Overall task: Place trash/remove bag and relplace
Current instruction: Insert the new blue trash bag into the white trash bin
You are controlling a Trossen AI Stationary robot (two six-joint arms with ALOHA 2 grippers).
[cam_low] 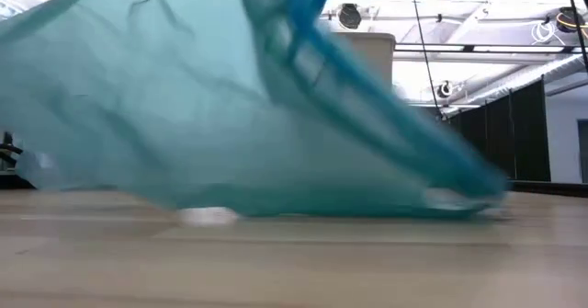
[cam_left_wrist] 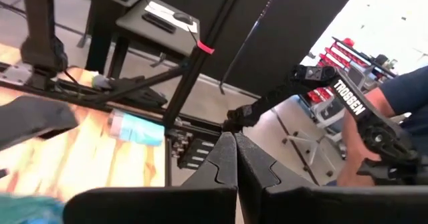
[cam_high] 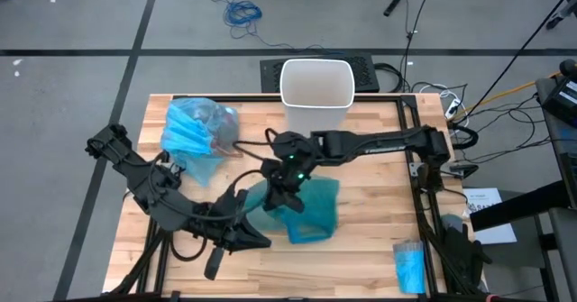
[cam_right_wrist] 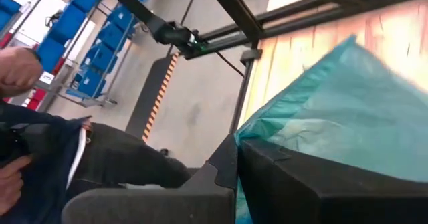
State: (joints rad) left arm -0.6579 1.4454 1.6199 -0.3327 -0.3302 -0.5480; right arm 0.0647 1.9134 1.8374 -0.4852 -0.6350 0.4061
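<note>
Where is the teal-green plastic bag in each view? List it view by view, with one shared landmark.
High view: teal-green bag at table centre, under the right gripper.
Low view: it fills most of the picture, resting on the table.
Left wrist view: only a sliver at the lower left corner.
Right wrist view: beside the fingers.
Shared landmark: wooden table.

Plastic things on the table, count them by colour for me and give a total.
Light sky-blue: 1, the filled bag.
Teal-green: 1, the teal bag.
Bright blue: 1, the small roll.
White: 1, the bin.
Total: 4.
</note>
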